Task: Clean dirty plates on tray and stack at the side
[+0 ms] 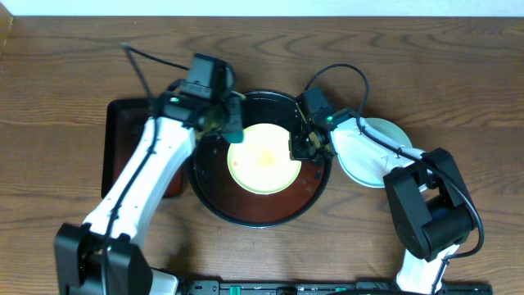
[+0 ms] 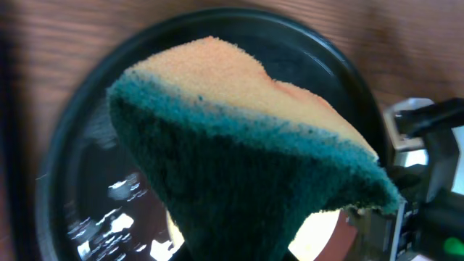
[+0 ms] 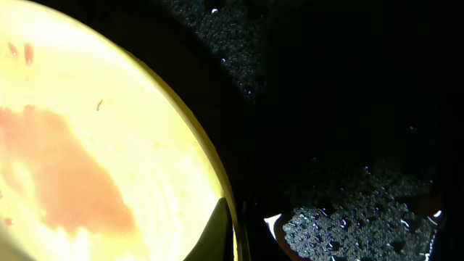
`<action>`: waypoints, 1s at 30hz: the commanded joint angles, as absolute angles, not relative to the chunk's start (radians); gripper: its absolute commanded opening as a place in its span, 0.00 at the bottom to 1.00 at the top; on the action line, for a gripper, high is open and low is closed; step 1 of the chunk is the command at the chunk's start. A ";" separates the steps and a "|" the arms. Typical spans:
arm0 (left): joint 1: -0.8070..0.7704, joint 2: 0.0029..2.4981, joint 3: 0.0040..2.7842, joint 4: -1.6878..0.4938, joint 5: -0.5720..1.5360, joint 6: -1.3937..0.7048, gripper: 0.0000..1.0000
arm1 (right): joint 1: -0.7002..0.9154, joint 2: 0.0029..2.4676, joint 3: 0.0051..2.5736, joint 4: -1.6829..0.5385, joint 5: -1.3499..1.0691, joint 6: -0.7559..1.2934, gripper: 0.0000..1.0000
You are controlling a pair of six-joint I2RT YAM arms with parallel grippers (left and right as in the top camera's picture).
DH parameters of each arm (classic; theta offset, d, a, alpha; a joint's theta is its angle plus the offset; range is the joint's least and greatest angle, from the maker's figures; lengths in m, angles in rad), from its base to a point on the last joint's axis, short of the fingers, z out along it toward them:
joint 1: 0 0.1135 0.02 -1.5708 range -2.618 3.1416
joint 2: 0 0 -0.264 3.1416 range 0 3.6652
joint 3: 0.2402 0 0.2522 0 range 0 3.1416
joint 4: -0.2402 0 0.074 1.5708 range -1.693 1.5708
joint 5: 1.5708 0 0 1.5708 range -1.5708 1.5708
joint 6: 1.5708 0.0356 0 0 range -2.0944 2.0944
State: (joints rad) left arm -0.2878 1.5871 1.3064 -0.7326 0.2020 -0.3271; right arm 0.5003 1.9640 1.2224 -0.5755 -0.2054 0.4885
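The pale yellow plate (image 1: pixel 264 160) lies in the round black tray (image 1: pixel 262 220), with a red sauce smear on it in the right wrist view (image 3: pixel 65 174). My left gripper (image 1: pixel 221 121) is shut on a green and yellow sponge (image 1: pixel 233 127) over the tray's back left, well above the plate's edge. The sponge (image 2: pixel 239 145) fills the left wrist view and hides the jaws. My right gripper (image 1: pixel 301 147) is shut on the yellow plate's right rim (image 3: pixel 221 232). A pale mint-blue plate (image 1: pixel 360 170) sits on the wood table right of the tray, partly under my right arm.
A smaller rectangular black tray (image 1: pixel 123 147) lies left of the round tray, under my left arm. The round tray's floor is wet and glossy (image 3: pixel 348 217). Brown wood tabletop (image 1: pixel 74 65) surrounds everything.
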 commanded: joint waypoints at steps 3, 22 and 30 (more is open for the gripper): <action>-0.213 1.585 1.304 -0.805 0.163 -0.307 0.08 | 0.485 1.998 1.184 -0.609 -0.318 0.455 0.01; -0.178 1.586 1.281 -0.822 0.129 -0.307 0.08 | 0.542 1.546 1.184 -0.759 0.204 0.418 0.01; -0.178 1.586 1.281 -0.822 0.126 -0.308 0.08 | 0.552 1.571 1.183 -0.740 0.045 0.471 0.19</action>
